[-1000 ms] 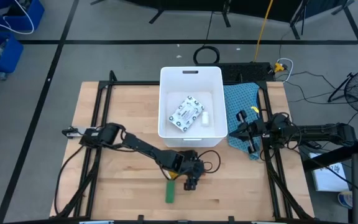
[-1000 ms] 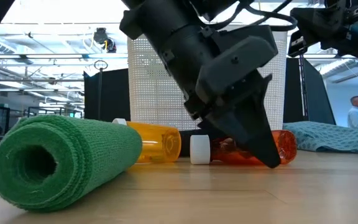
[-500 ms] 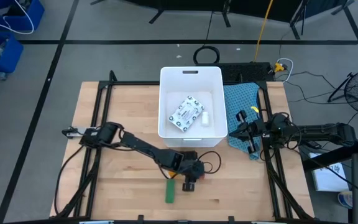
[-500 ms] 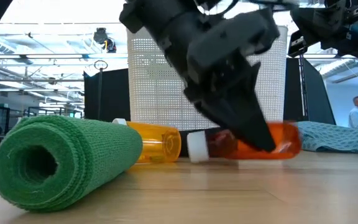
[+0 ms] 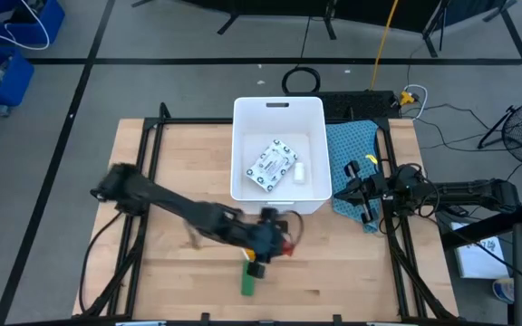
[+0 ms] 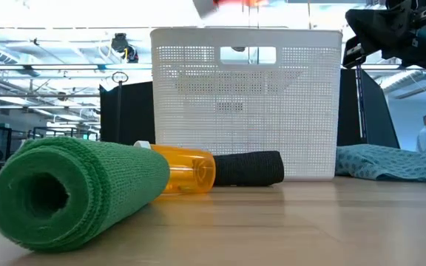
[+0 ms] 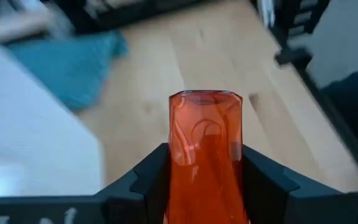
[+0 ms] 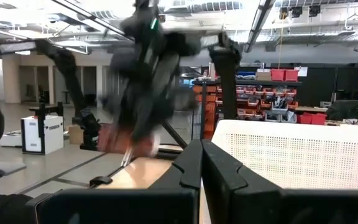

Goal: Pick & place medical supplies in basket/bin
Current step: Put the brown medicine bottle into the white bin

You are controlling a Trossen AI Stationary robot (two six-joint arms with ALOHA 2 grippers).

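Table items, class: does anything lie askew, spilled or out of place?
Nothing stands out. The green roll, orange bottle and black roll lie on their sides before the bin, unspilled.

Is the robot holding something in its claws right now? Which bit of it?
Yes. The left gripper pinches the red bottle by its sides, partway along its body. The right gripper is shut and holds nothing.
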